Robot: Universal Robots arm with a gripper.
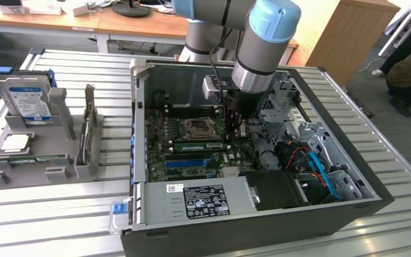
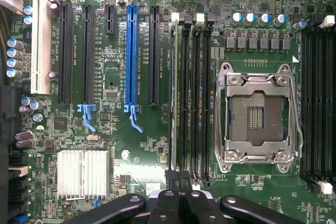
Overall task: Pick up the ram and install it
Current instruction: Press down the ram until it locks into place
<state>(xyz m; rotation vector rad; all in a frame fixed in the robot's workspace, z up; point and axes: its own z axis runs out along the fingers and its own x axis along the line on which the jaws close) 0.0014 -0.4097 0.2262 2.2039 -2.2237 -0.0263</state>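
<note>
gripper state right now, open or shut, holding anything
gripper: shut, low inside the computer case over the motherboard's memory slots; whether it holds the ram cannot be told.

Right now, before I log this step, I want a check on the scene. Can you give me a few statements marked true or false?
1. The end effector is over the grey fixture outside the case. False: it is inside the open computer case, above the motherboard.
2. The CPU socket has no processor in it. True.
3. The long blue slot holds an expansion card. False: it is empty.
4. A hard drive stands in the grey fixture at the exterior view's left. True.
5. The end effector is wide open. False: it is shut.
</note>
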